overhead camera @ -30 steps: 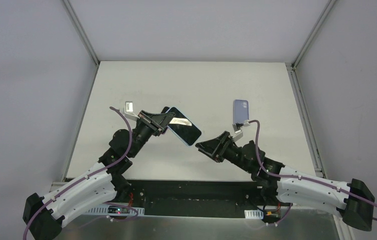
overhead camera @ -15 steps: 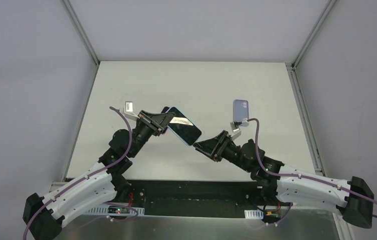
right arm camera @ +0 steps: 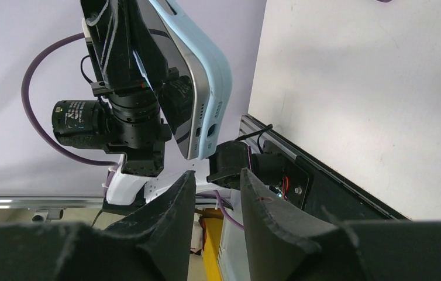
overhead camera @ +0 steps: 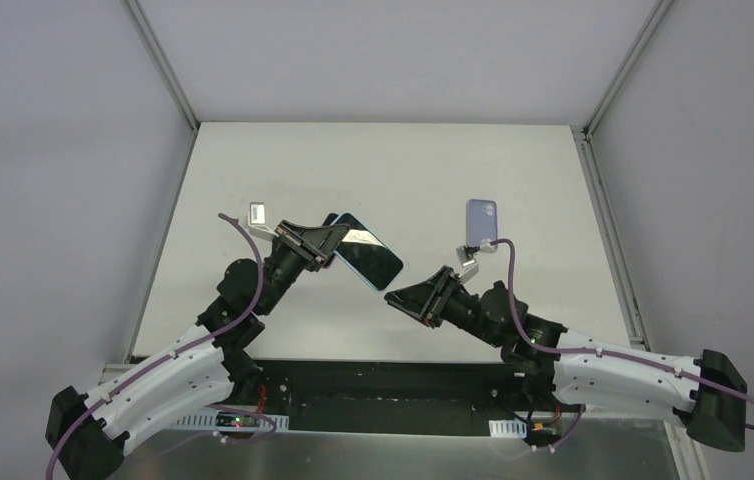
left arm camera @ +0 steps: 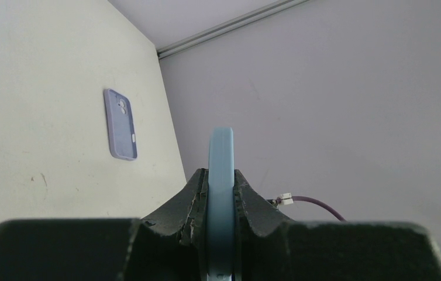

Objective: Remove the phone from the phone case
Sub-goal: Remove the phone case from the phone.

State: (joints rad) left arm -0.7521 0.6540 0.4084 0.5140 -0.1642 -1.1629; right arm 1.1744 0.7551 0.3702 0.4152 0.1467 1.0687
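Slippage worries me: my left gripper clamps the phone in its case above the table toward its near edge, and my right gripper, jaws apart just beside it, could knock it loose.

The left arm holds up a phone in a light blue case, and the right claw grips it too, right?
No: the right gripper is open, short of the light blue cased phone the left gripper holds; see right wrist view.
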